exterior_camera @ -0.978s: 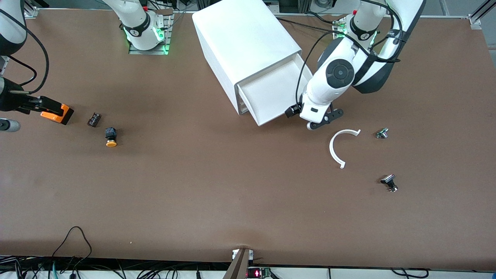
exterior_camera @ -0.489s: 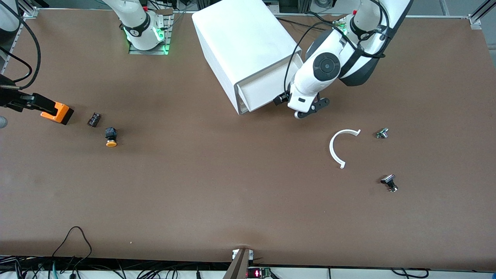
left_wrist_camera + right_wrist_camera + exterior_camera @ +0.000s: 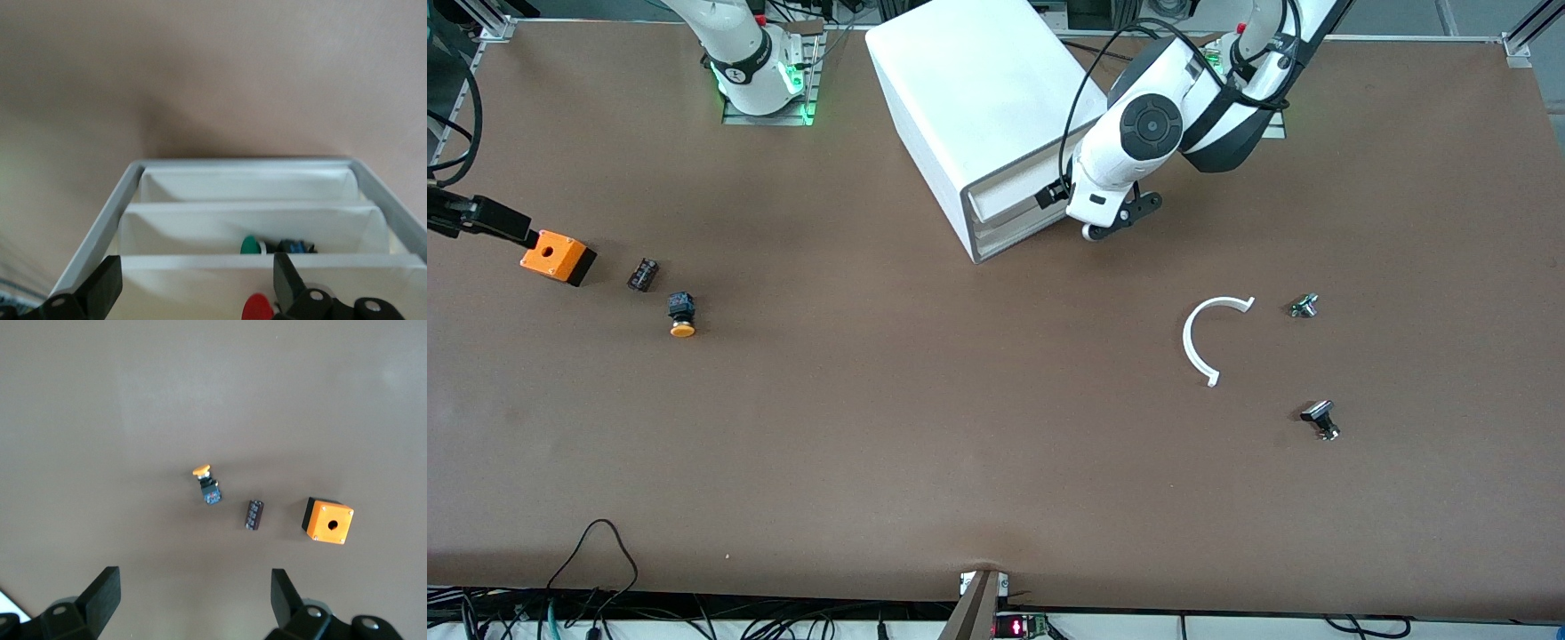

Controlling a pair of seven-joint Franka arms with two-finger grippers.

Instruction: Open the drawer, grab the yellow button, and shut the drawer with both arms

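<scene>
The white cabinet (image 3: pixel 987 107) stands near the arms' bases. Its top drawer (image 3: pixel 1009 197) is pushed almost flush with the cabinet. My left gripper (image 3: pixel 1113 222) hangs just in front of that drawer, open and empty. In the left wrist view the drawer's front edge (image 3: pixel 200 261) runs between the open fingers of the left gripper (image 3: pixel 193 290). The orange-capped button (image 3: pixel 682 316) lies on the table toward the right arm's end, also in the right wrist view (image 3: pixel 208 483). My right gripper (image 3: pixel 516 231) is open and empty, up beside the orange box (image 3: pixel 558 256).
A small black part (image 3: pixel 642 273) lies between the orange box and the button. A white C-shaped ring (image 3: pixel 1199 342) and two small metal parts (image 3: pixel 1304 306) (image 3: pixel 1320 420) lie toward the left arm's end. Green (image 3: pixel 249 245) and red (image 3: pixel 257 308) pieces show inside the drawers.
The left arm has pushed the drawer from well out to nearly shut. The right gripper has risen a little, still beside the orange box.
</scene>
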